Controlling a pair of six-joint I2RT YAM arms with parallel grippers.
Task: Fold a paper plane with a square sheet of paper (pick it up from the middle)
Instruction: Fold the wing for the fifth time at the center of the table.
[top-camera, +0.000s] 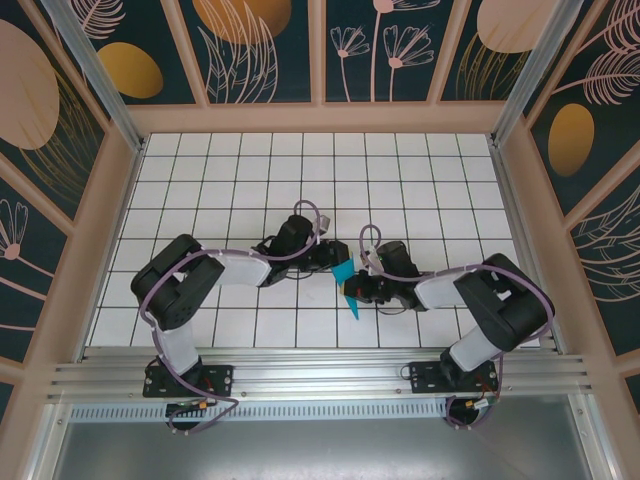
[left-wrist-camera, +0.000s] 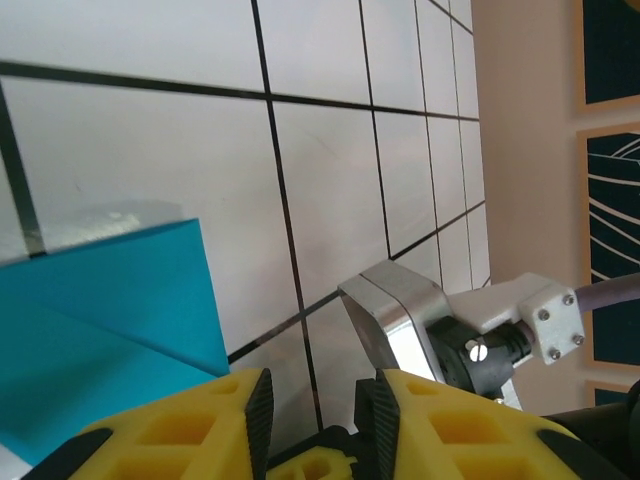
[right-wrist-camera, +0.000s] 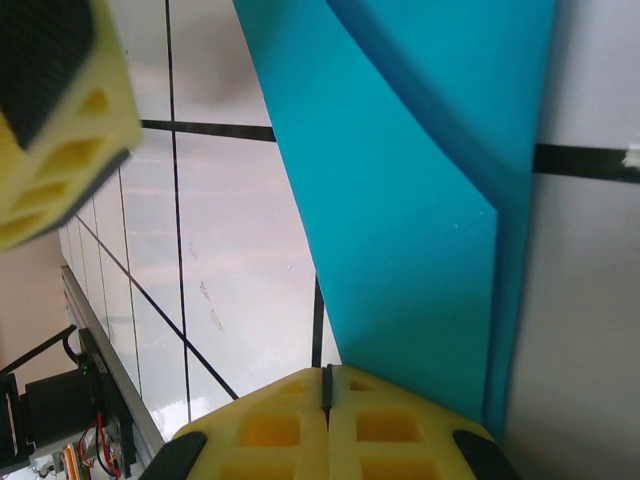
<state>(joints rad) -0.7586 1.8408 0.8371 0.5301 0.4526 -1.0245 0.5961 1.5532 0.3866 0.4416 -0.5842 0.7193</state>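
Right hand (right-wrist-camera: 325, 375) pinches the folded paper (right-wrist-camera: 420, 230); left hand (left-wrist-camera: 318, 390) half-open.

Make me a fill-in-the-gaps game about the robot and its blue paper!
1. The left hand is ____, with a gap between its fingers.
2. The right hand is ____, its fingers pressed together on the blue paper.
3. Both hands have fingers coloured ____.
4. The table has white tiles with ____ lines.
Missing words: open, shut, yellow, black.

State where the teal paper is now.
Top view: the teal paper is near the middle of the table, pinched in the right fingers, left fingers beside it.
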